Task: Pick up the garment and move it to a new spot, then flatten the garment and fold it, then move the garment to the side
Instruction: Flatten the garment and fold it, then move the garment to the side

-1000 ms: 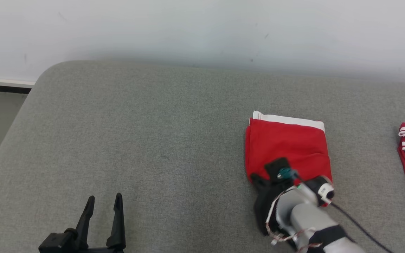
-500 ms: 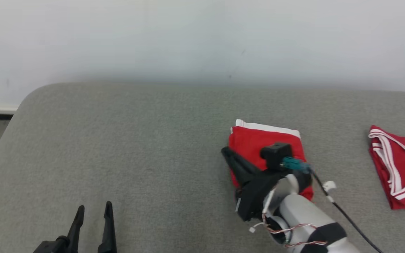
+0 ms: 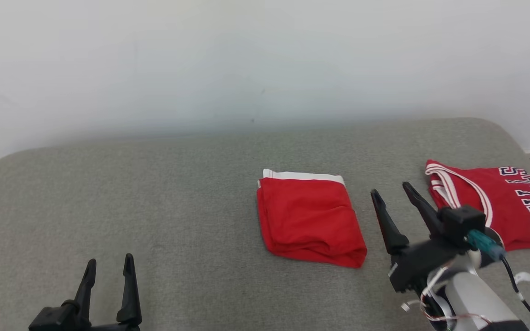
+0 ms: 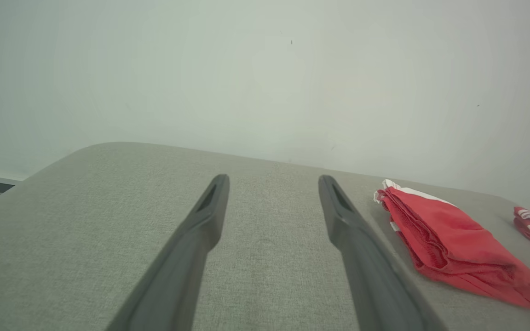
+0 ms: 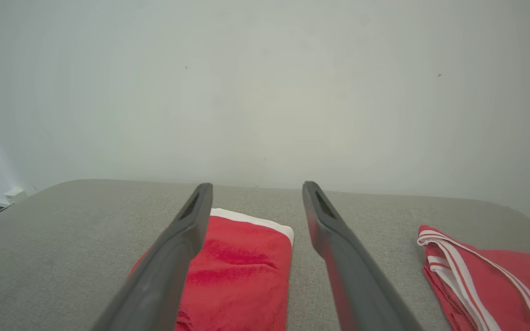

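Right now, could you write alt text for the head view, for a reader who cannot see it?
A folded red garment with a white band lies in the middle of a grey padded surface. The open right tool shows between it and a red jersey at the right; the open left tool is at the lower left.
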You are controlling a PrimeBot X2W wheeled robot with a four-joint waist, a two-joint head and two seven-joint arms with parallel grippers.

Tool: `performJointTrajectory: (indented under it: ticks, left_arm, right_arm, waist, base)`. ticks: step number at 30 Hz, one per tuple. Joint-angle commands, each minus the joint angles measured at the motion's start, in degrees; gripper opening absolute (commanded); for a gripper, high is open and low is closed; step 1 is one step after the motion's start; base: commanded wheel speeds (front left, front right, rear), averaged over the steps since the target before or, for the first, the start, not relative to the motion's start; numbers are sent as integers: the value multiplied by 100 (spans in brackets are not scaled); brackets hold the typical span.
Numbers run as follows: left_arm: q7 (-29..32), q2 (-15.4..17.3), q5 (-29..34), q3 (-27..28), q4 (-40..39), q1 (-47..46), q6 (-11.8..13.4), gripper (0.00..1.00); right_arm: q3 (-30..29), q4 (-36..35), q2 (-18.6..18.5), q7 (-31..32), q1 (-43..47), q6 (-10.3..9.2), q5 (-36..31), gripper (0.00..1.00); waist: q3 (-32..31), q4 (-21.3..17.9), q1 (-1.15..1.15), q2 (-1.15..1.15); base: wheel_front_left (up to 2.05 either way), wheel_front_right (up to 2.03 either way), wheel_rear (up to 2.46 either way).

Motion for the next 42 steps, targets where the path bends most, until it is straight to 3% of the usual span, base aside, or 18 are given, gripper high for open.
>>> performJointTrajectory:
  ticks: [1, 15, 42]
  left_arm:
    - [-7, 4, 54, 37, 31, -49, -26, 100]
    - [-6, 52, 422, 215, 352, 175, -209, 100]
    - [-6, 3, 290, 470, 276, 540, -6, 100]
  right_arm:
    - [-7, -61, -95, -72, 146, -16, -88, 100]
    - [91, -27, -404, -307, 986, -16, 88, 100]
    - [-122, -7, -71, -346, 1231, -16, 71, 100]
  waist:
    - [-123, -161, 0, 0]
    - [-450, -486, 0, 0]
    - [-468, -434, 0, 0]
  base:
    - [0, 0, 0]
    - [0, 0, 0]
    - [0, 0, 0]
